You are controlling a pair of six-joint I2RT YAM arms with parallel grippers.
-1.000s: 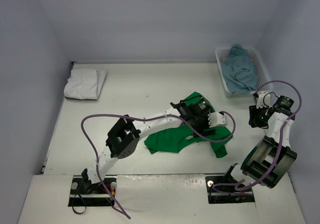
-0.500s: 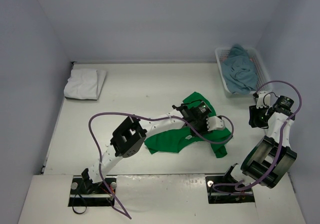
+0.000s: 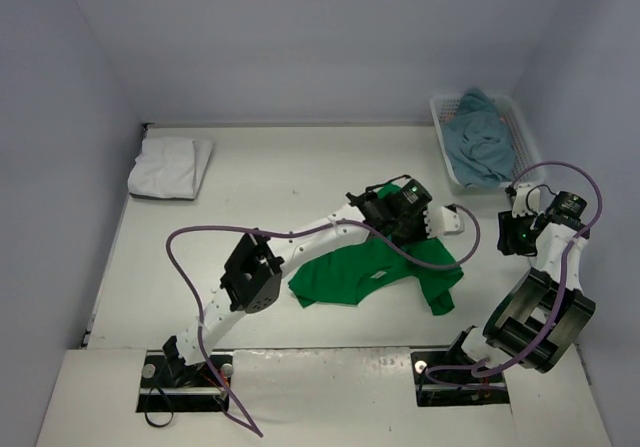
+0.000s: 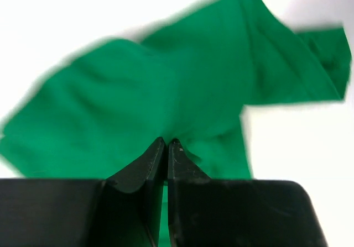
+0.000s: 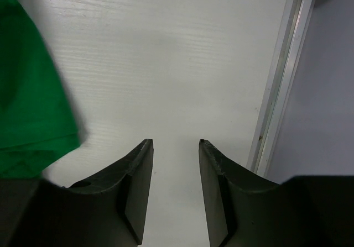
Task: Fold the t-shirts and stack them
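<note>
Surface (image 3: 280, 182): pale off-white, faint wood-grain streaks in R wrist view; metal rail (image 5: 279, 75) runs along its R edge.

10 o'clk, far-L corner: white t-shirt (image 3: 170, 165), folded flat, w/ a dark cloth edge (image 3: 150, 197) showing under its near side.

2 o'clk, far-R corner: white lattice basket (image 3: 442, 142) sitting on the surface.

Centre to 4 o'clk: bright green t-shirt (image 3: 350, 277), unfolded & rumpled, body spread toward 8 o'clk, one sleeve trailing to 5 o'clk. Its 3 o'clk part is bunched; can't tell if it lies flat.

All three well apart.

6 o'clk, near edge: lighter board (image 3: 330, 397) across the full width.
</note>
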